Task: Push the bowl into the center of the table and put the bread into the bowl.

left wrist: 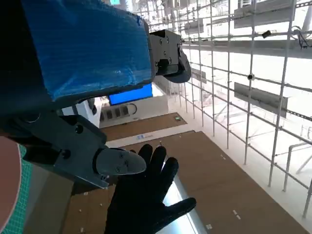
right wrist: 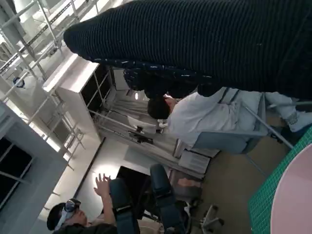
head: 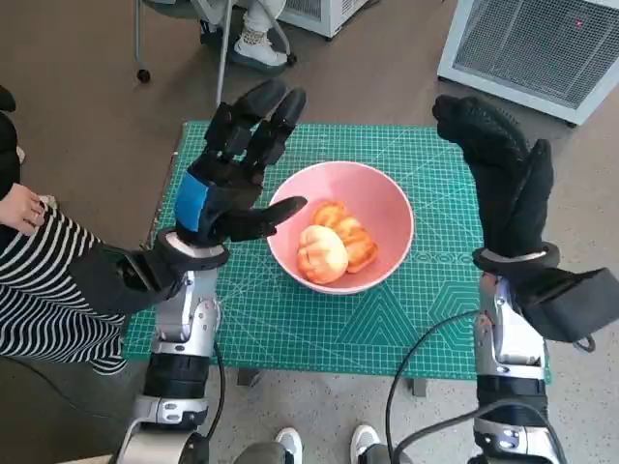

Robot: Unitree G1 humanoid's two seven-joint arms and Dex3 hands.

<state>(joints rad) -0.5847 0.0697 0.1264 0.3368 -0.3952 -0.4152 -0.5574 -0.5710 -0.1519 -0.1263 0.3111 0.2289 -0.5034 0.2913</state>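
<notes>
The left hand (head: pixel 235 169) is raised above the table's left side, its blue-taped back turned outward, fingers spread and pointing away from the robot, thumb reaching toward the rim of the bowl (head: pixel 387 198) without visibly touching it. It holds nothing. The right hand (head: pixel 498 174) in its black knitted glove stands upright over the right side of the table, fingers extended upward and close together, palm facing inward toward the bowl; it too holds nothing and is well apart from the rim.

Between the two hands the pink bowl sits on the green cutting mat (head: pixel 319 319), roughly in the middle of the table. The bread (head: pixel 334 242) lies inside the bowl, as golden-brown pieces pressed together near the side closest to the robot.

The head view alone shows the bread and the whole bowl. The left wrist view shows only a sliver of the bowl's pink rim (left wrist: pixel 7 190) and a strip of the mat, the taped hand (left wrist: pixel 87 44) filling one corner, and beyond it the gloved right hand (left wrist: pixel 146 195) with thumb held apart, against a ceiling of metal grid. The right wrist view shows the glove (right wrist: pixel 204 44) as a dark band, a curve of the bowl (right wrist: pixel 297 195) at the mat's edge, and people: one seated in a white top (right wrist: pixel 204 117), another wearing a headset with a raised hand (right wrist: pixel 73 214).

At the head view's left edge a person in a striped garment (head: pixel 39 280) sits just beside the table.
</notes>
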